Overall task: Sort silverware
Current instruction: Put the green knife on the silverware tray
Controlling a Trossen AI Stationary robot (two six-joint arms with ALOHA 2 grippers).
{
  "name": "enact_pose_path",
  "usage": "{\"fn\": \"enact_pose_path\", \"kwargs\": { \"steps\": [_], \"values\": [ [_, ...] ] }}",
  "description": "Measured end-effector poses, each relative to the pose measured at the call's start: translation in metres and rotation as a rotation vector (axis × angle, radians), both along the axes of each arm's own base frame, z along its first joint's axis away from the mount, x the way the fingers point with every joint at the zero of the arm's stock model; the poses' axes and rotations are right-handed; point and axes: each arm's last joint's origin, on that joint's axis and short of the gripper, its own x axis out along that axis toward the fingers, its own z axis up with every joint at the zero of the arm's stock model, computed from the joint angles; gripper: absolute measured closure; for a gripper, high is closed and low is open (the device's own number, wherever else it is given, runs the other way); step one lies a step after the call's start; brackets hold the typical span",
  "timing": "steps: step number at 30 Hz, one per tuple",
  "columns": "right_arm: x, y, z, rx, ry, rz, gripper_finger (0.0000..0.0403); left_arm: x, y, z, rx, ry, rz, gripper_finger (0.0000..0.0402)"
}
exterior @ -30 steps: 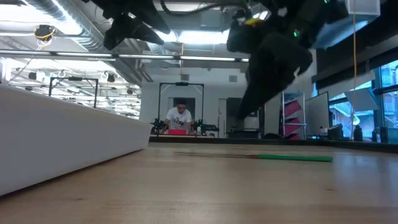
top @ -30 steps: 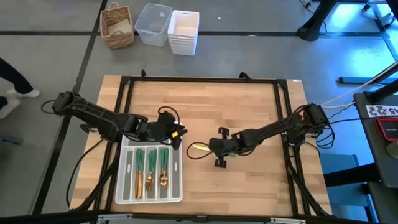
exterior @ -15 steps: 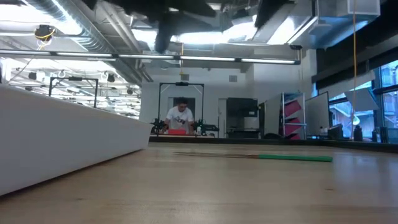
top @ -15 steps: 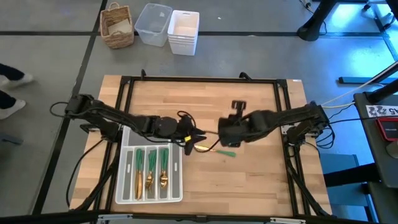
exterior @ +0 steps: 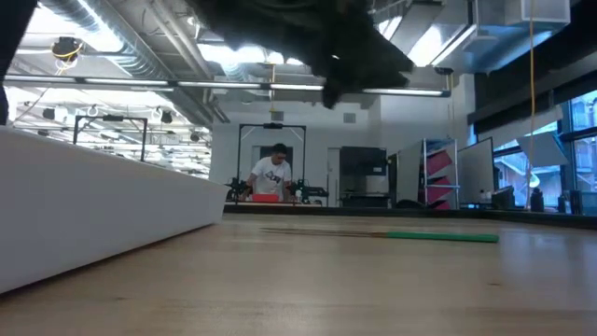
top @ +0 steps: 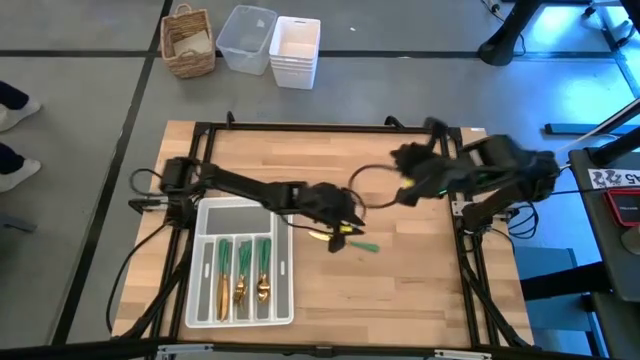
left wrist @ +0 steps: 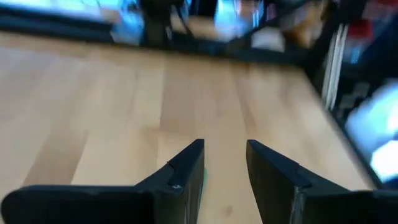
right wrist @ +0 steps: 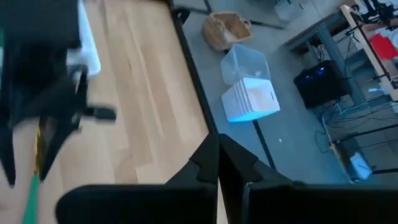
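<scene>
One loose piece of silverware (top: 340,239) lies flat on the wooden table just right of the white tray (top: 208,214), gold head toward the tray, green handle (exterior: 440,237) toward the right. Several more gold-and-green pieces (top: 241,270) lie in the tray's slots. My left gripper (top: 347,222) hovers open above the loose piece, and a sliver of green (left wrist: 204,178) shows beside one finger. In the low view its dark arm stays high above the table. My right gripper (top: 400,160), shut (right wrist: 217,155), hangs in the air near the table's right far part.
On the floor beyond the far edge stand a wicker basket (top: 189,41), a clear bin (top: 247,38) and a stack of white bins (top: 295,51). A black frame (top: 320,128) borders the table. A person (exterior: 272,173) works far back in the room.
My left arm has reached from above the tray's far end toward the table's right, ending over the loose piece. My right arm has risen and drawn back from that piece toward the right and far edges. The piece has stayed where it was.
</scene>
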Motion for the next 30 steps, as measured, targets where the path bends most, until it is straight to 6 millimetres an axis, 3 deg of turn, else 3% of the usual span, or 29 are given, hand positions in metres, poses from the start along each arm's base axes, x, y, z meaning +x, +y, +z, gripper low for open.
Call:
{"fn": "enact_pose_path", "kwargs": {
  "steps": [4,9,18,23,30],
  "values": [
    [-0.031,-0.008,0.017,0.052,-0.108,-0.029,0.0398,0.024,0.001,-0.009,0.093,0.210,-0.073,0.0289],
    [-0.073,-0.019,0.034,0.174,-0.258,-0.064,0.0398,0.036,0.000,-0.021,0.163,0.423,-0.140,0.0289],
    [-0.141,-0.037,0.050,0.357,-0.475,-0.109,0.0398,0.042,-0.011,-0.058,0.176,0.552,-0.182,0.0289],
    [-0.164,-0.043,0.032,0.393,-0.486,-0.148,0.0398,0.043,-0.011,-0.070,0.206,0.584,-0.170,0.0289],
    [-0.162,-0.043,-0.023,0.450,-0.570,-0.162,0.0397,0.045,-0.003,-0.076,0.228,0.594,-0.135,0.0289]
  ]
}}
